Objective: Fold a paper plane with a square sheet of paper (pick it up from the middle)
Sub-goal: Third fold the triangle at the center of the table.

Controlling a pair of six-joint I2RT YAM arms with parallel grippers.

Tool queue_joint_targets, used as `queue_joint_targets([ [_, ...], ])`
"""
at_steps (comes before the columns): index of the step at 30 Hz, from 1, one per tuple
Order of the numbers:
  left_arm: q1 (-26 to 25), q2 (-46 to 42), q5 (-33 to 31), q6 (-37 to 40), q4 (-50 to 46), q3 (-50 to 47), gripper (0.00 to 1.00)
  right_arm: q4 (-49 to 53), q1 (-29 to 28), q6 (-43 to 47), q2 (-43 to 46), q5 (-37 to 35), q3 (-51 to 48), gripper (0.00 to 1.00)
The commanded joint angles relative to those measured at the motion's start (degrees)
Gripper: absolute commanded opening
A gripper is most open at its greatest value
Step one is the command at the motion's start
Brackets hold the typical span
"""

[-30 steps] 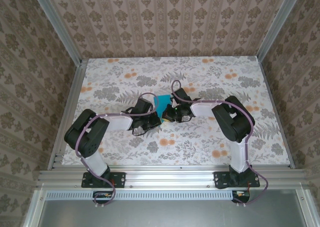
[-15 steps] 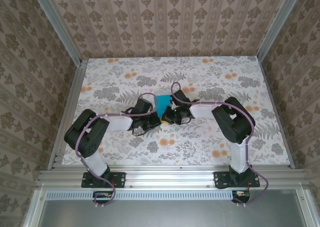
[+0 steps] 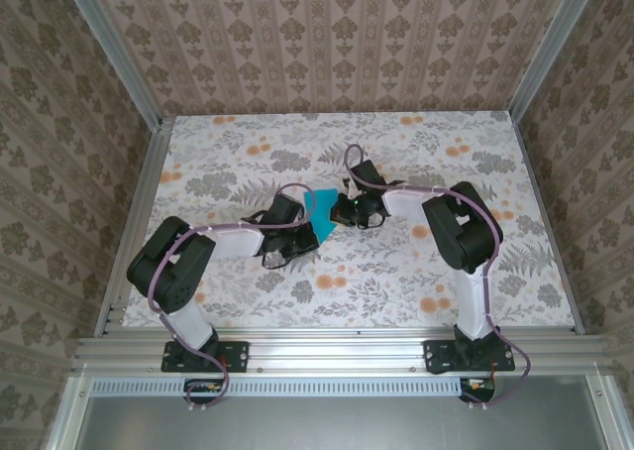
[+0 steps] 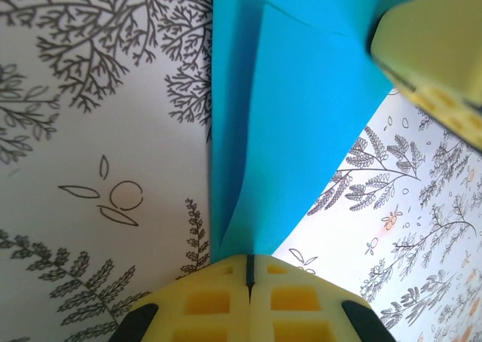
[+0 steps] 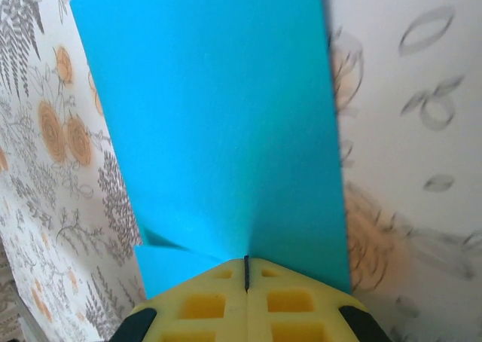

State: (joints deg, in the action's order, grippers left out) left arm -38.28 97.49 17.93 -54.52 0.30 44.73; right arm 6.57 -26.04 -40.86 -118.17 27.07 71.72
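The square sheet of paper (image 3: 322,213) is bright cyan-blue and folded into a smaller creased shape, held between the two arms near the table's middle. My left gripper (image 3: 306,233) is shut on its narrow lower end; in the left wrist view the yellow pads (image 4: 218,300) close on the tapering paper (image 4: 294,131). My right gripper (image 3: 338,211) is shut on the opposite edge, where the paper (image 5: 226,116) spreads wide ahead of the gripper (image 5: 246,265). One right fingertip (image 4: 437,63) shows at the left wrist view's upper right. I cannot tell whether the shape forms the paper plane.
The floral table cover (image 3: 416,163) lies under both arms. Aluminium rails (image 3: 139,202) and wallpapered walls (image 3: 327,44) enclose the left, right and back sides. The arm bases stand at the near edge (image 3: 327,351).
The right gripper has swung toward the back of the table, away from the left one. The paper between them now shows as a wider, stretched blue triangle. The left arm has hardly moved.
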Motion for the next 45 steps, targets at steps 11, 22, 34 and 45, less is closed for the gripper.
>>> queue_joint_targets([
  [11, -0.4, 2.1, -4.2, 2.5, -15.0, 0.0, 0.00, -1.7, 1.3, 3.5, 8.8, 4.4, -1.9, 0.08],
  [22, -0.4, 2.3, -4.4, 2.3, -15.1, 0.7, 0.00, -6.6, -4.5, -1.9, 7.2, 6.5, -9.2, 0.08],
  [34, -0.4, 1.9, -3.8, 3.7, -16.4, 0.5, 0.00, -2.6, 0.9, 1.3, 0.4, 2.5, -4.5, 0.07],
  [45, -0.3, -0.7, -1.9, 6.5, -15.9, 1.1, 0.00, 2.2, 5.8, 4.2, 3.3, -1.6, -0.4, 0.08],
])
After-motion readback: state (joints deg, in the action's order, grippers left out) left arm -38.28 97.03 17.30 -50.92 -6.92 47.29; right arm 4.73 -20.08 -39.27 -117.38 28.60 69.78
